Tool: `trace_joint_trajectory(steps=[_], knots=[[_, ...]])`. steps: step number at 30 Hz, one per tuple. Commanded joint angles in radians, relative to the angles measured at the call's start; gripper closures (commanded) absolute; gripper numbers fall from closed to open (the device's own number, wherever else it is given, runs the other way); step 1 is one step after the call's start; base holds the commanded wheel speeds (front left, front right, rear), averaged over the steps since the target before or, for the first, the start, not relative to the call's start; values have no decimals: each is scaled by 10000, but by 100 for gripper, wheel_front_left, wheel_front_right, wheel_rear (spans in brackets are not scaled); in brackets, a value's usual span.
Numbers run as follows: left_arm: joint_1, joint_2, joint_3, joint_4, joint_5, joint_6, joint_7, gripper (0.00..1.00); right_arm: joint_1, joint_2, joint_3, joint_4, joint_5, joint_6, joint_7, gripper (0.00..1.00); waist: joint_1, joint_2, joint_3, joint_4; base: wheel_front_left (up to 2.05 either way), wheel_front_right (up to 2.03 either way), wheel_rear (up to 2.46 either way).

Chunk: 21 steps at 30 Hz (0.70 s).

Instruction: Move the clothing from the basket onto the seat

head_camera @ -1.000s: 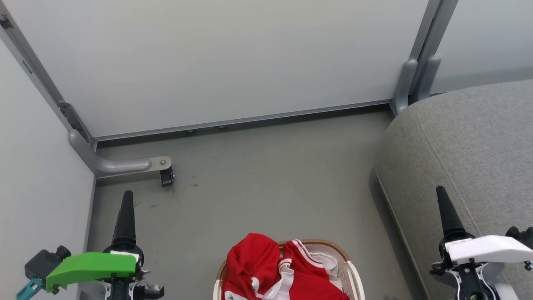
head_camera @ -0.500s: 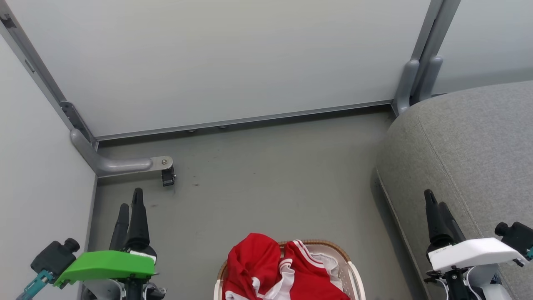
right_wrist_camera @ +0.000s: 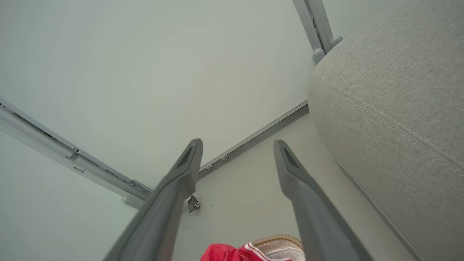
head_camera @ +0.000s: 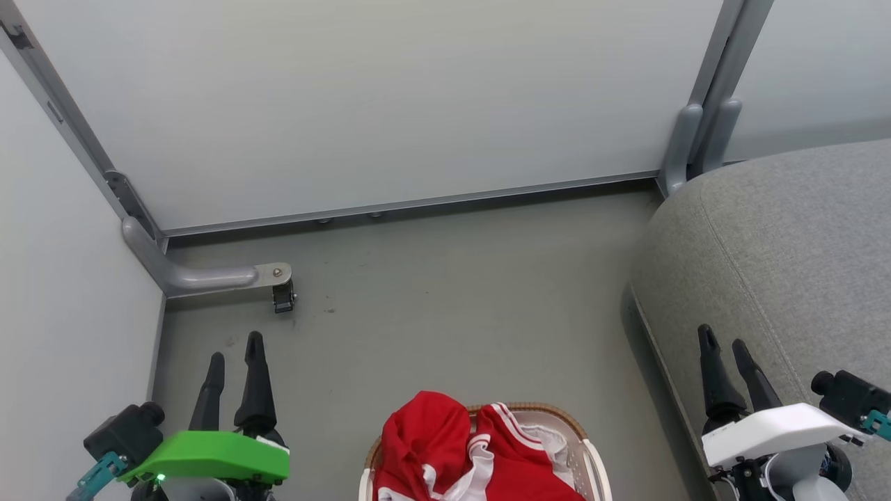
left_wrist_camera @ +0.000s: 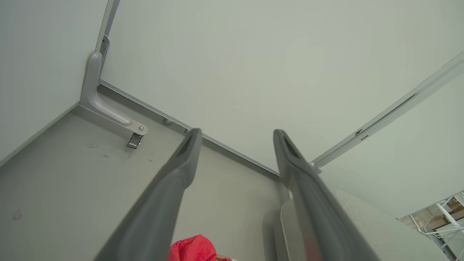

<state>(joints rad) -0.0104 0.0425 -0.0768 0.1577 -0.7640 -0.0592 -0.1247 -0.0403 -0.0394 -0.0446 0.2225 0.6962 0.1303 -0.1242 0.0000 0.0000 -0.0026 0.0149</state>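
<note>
Though clothing [head_camera: 426, 445] shows, the basket [head_camera: 557, 415] is cropped.

A pale matte back panel [head_camera: 390, 104] meets a side panel [head_camera: 62, 278] at the left corner, and a second panel [head_camera: 821, 69] stands past the grey upright posts [head_camera: 703, 132] on the right. A metal rail [head_camera: 418, 203] runs along the foot of the back panel. From the corner a curved grey foot [head_camera: 188, 277] reaches across the floor [head_camera: 452, 292] and ends at a small black caster [head_camera: 284, 299]. The floor is dull grey-green with faint scuff marks [head_camera: 327, 309]. The light is soft and even. In the left wrist view, white shelving [left_wrist_camera: 444, 214] shows beyond a panel edge.
</note>
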Motion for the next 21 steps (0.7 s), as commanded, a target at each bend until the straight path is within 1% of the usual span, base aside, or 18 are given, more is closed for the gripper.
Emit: trace_joint_trajectory(steps=[1, 8, 21], knots=[[41, 70, -48, -69, 412, 92, -114, 0, 31, -75, 38, -63, -347, 4, -116, 0, 0, 0, -8, 6, 0, 0, 0], [156, 76, -125, 65, 1429, 203, -294, 0, 31, -83, 186, -77, -1409, 4, -311, 0, 0, 0, -30, 25, 0, 0, 0], [315, 87, -250, 266, 2607, 275, -609, 0, 80, -99, 279, -7, -2810, 4, -614, 0, 0, 0, -57, 56, 0, 0, 0]])
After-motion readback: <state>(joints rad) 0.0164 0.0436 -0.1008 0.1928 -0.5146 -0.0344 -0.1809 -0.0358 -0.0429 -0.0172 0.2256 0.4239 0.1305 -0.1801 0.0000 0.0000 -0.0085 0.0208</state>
